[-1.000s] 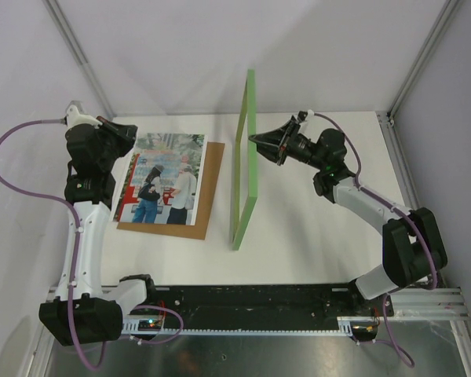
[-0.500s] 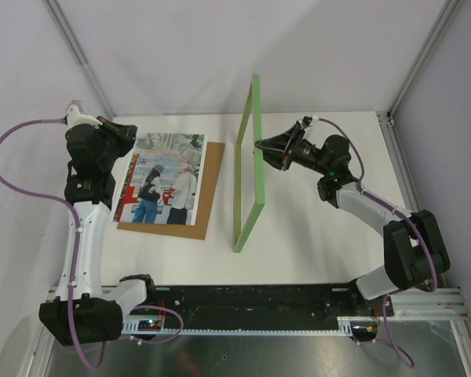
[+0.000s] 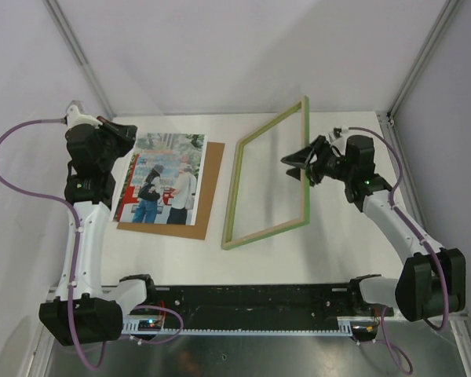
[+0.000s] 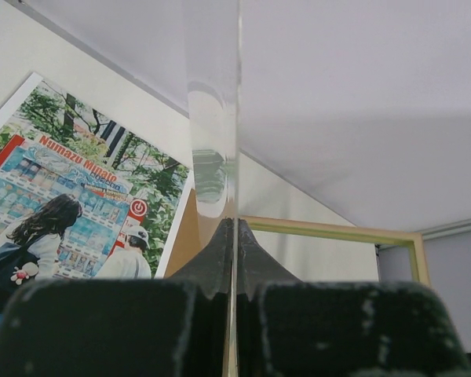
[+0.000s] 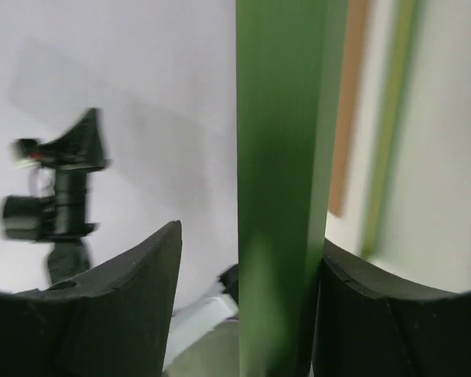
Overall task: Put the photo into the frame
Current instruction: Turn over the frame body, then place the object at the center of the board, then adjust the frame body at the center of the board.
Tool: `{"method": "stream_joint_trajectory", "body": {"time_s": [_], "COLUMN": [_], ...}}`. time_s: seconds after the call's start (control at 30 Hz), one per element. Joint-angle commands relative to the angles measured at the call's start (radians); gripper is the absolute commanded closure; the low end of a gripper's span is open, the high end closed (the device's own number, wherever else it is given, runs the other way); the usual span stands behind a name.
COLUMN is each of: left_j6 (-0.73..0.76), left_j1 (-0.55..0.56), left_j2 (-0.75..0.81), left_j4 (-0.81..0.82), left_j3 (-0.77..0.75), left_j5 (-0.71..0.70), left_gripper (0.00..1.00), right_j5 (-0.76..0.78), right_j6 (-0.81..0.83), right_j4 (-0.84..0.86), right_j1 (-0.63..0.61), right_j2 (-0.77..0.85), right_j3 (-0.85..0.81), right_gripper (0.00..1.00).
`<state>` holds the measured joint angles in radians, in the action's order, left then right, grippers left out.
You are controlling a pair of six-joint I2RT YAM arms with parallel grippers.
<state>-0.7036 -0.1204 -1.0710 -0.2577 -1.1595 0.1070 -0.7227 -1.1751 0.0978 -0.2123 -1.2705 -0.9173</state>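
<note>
Seemingly laying frame flat, one rail on table; right gripper straddling raised rail, fingers slack. Left gripper pinching clear sheet. Photo lying on board alongside. Next calling for frame fully down.

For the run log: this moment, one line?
left pincer shut on clear pane | right pincer open around tilted frame | photo on backing board
</note>
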Motion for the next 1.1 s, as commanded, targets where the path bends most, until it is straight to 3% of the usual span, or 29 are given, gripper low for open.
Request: {"method": "stream_joint_trajectory", "body": {"time_s": [0.0, 0.2, 0.5, 0.87, 1.07], "left_j6": [0.030, 0.031, 0.042, 0.038, 0.039], "left_j1": [-0.010, -0.010, -0.010, -0.010, -0.010], "left_j2": [0.022, 0.011, 0.019, 0.021, 0.021], "left_j4": [0.040, 0.039, 0.037, 0.039, 0.040], "left_j3": [-0.019, -0.021, 0.006, 0.019, 0.021], "left_j5": [0.014, 0.069, 0.123, 0.166, 0.188], "left_gripper": [1.00, 1.00, 1.00, 1.00, 1.00], "right_j5": [0.080, 0.200, 0.358, 0.672, 0.886], "right_j6": [0.398, 0.586, 0.634, 0.631, 0.618], "right_j4": [-0.449, -0.548, -0.457, -0.516, -0.545], "right_j1": [0.054, 0.097, 0.123, 0.111, 0.013], "right_j2": [0.047, 0.034, -0.052, -0.076, -0.158], "right_j3": [-0.002, 0.092, 0.257, 0.248, 0.170], "right_gripper": [0.37, 0.37, 0.37, 0.36, 0.40]}}
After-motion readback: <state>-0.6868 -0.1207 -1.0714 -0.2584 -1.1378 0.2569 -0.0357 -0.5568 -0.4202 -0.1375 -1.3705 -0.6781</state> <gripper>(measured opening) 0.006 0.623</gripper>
